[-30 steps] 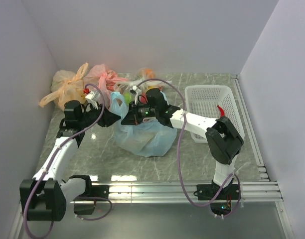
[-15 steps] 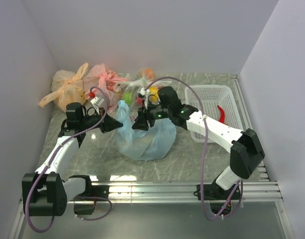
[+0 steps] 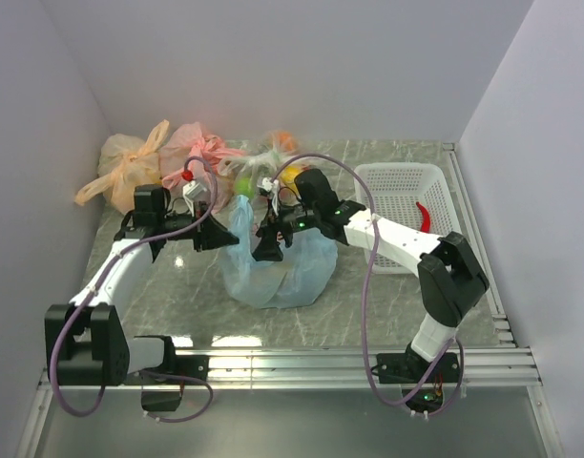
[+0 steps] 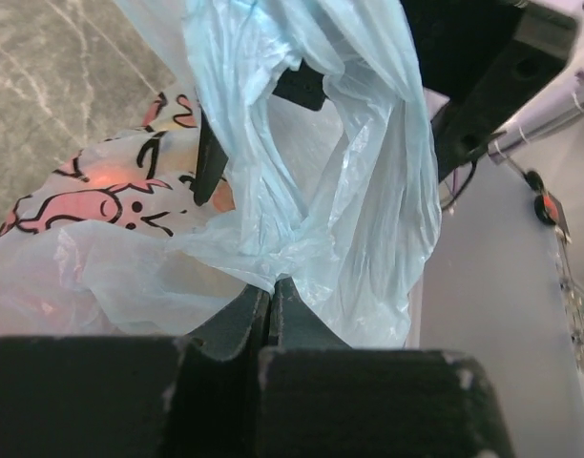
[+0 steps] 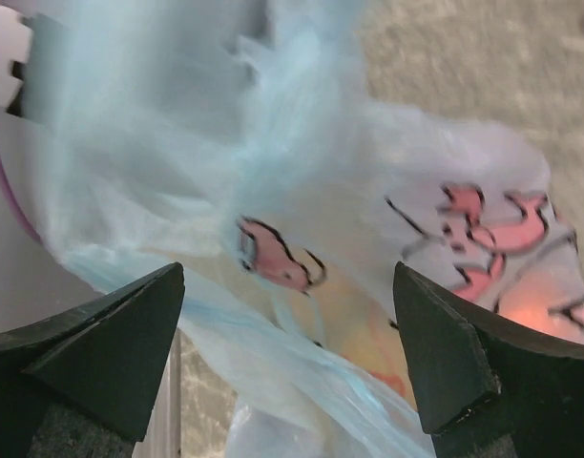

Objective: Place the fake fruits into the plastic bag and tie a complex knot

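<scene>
Right jaws have spread wide over the plastic bag (image 3: pixel 282 272), while left jaws pinch its handle loop (image 4: pixel 387 191).

Light blue plastic bag (image 3: pixel 278 272), pink cartoon prints

White arms (image 3: pixel 115 275); black joints (image 3: pixel 449 281); purple cables (image 3: pixel 365 315)

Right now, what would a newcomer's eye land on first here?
The light blue plastic bag with pink cartoon prints bulges in the middle of the table, between the two arms. The left end effector is shut on a fold of its thin film, while the right end effector hangs wide open close over it. At the back left lie an orange bag and a pink bag; a white basket stands at the right.
</scene>
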`<state>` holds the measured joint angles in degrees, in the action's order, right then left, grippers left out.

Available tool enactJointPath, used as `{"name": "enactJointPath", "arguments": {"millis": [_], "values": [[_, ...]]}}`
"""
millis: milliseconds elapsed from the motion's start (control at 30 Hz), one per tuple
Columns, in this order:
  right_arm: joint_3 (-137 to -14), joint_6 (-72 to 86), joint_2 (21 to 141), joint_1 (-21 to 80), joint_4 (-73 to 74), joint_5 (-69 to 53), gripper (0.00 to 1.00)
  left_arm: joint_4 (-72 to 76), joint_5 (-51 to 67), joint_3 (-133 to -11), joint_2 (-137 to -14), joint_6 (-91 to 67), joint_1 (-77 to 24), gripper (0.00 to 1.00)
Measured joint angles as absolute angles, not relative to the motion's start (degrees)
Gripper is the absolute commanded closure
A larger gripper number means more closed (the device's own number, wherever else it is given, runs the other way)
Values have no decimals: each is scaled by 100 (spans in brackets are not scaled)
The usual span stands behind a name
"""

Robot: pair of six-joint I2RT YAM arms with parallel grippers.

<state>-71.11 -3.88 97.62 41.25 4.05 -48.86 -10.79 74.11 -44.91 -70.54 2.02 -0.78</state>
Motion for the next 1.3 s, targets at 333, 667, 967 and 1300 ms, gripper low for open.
{"name": "enactJointPath", "arguments": {"millis": [333,667,967,1300], "values": [[-7192,-814,9826,4066,443,-5094,4,-2005,7603,-4890,-7513,1256,-217,100],[-6740,-976,8755,3750,707,-5144,2,-1793,7395,-4952,-7419,1109,-220,99],[-6818,-856,9268,4646,104,-4300,1,-1450,7360,-4943,-7231,694,-220,99],[-6943,-1129,10025,4528,-484,-3776,9,-5332,8132,-6060,-8252,4611,-274,99]]}}
